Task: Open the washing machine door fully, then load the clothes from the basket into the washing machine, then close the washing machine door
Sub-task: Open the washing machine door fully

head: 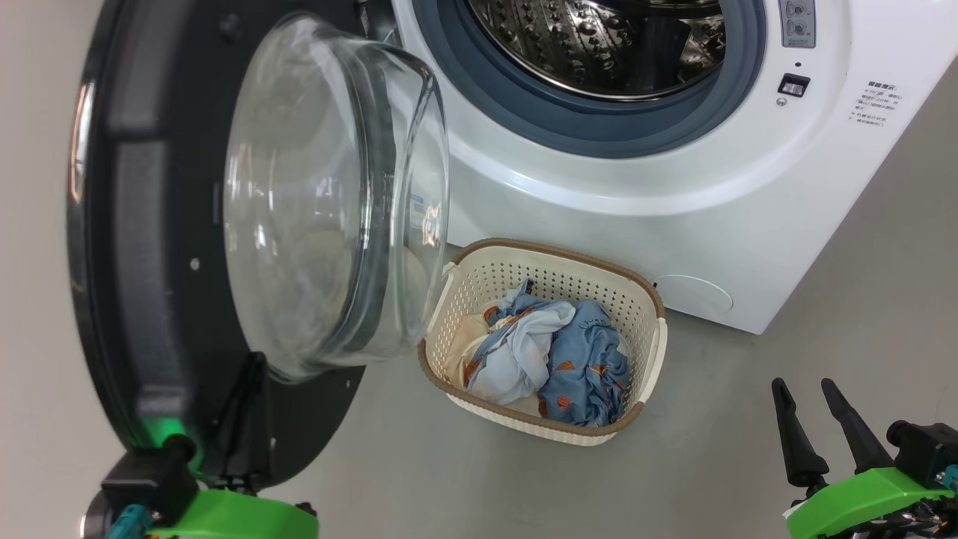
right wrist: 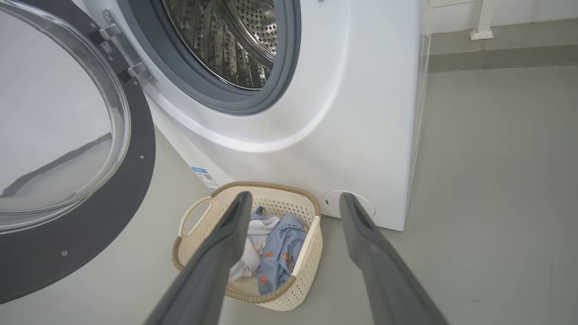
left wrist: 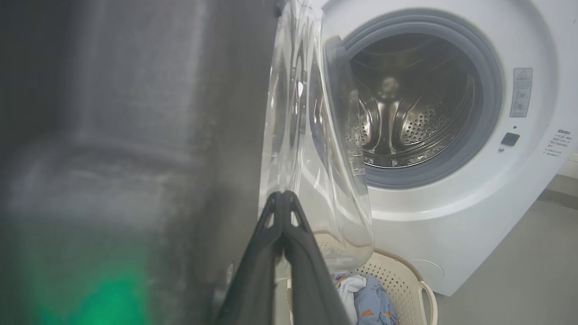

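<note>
Where the door stands: the door (head: pixel 150 247) is swung wide open at the left of the head view, its black ring (head: pixel 135 337) facing the camera and its glass bowl (head: pixel 314 202) bulging toward the basket.
Washing machine: the white washing machine (head: pixel 636 224) sits behind the basket, with a grey gasket (head: pixel 569 123) around the opening and the steel drum (head: pixel 599 45) showing inside.
Basket: the cream basket (head: pixel 554 251) stands on the grey floor (head: pixel 748 464) just in front of the machine, beside the lower edge of the glass bowl.
Clothes: the clothes (head: pixel 554 359) lie bunched inside the basket, blue with orange prints plus a pale piece.
Left claw: the left claw (left wrist: pixel 282 195) has its fingers pressed together with nothing between them; the tips are close against the door below the bowl, but contact cannot be told.
Right claw: the right claw (head: pixel 803 389) is spread wide and holds nothing, hovering over the floor to the right of the basket.
</note>
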